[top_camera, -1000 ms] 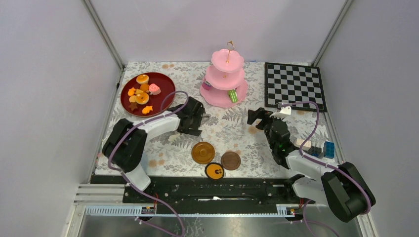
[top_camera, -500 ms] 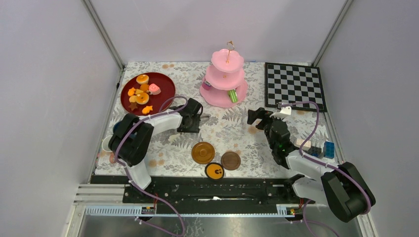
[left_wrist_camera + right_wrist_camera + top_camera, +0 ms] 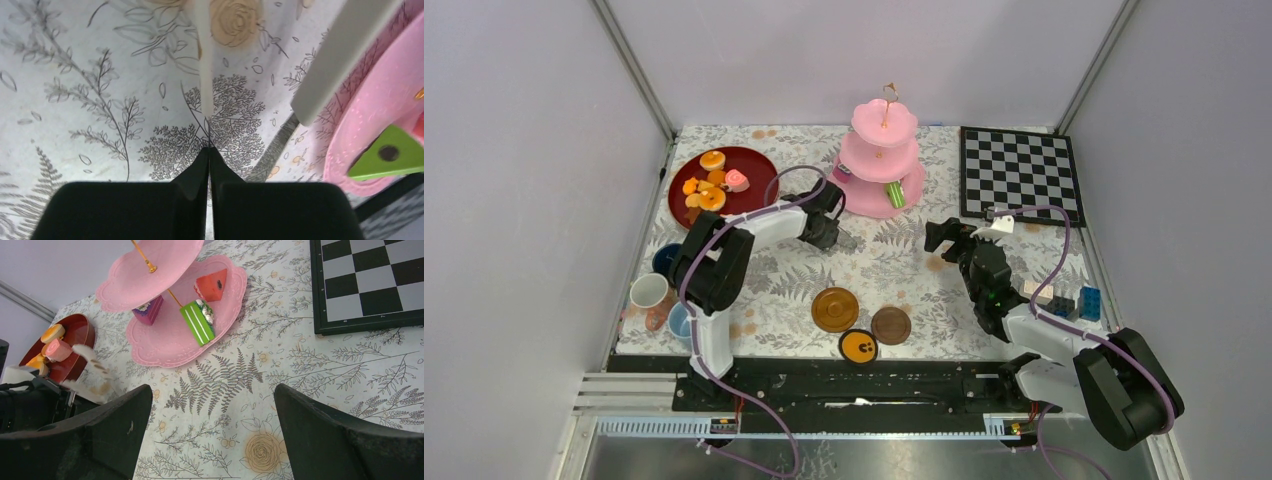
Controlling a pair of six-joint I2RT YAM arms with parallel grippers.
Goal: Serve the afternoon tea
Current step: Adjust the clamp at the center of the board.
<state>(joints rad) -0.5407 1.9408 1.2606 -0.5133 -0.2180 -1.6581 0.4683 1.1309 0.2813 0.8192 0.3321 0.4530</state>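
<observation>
The pink three-tier cake stand [image 3: 879, 165] stands at the back middle, with a green pastry [image 3: 197, 322], a purple one [image 3: 148, 310] and a red-orange wedge [image 3: 212, 285] on its bottom tier. Orange and pink pastries lie on a dark red plate [image 3: 759, 165] to its left. My left gripper [image 3: 832, 232] hangs low over the cloth just left of the stand [image 3: 380, 100], shut with nothing between its fingers. My right gripper [image 3: 949, 235] hovers right of the stand, open and empty [image 3: 212, 395]. Two brown saucers [image 3: 835, 309] and a black-rimmed orange one lie near the front. White [image 3: 648, 291], dark-blue [image 3: 664, 258] and light-blue [image 3: 681, 322] cups stand at the left edge.
A black-and-white chessboard [image 3: 1020, 172] lies at the back right. Blue and grey building blocks [image 3: 1069, 300] sit at the right edge beside my right arm. Grey walls close in the table at the back and on both sides.
My left gripper has shut from wide open, and the left arm has swung back toward the stand, uncovering the cups at the left edge. The right arm has not moved.
</observation>
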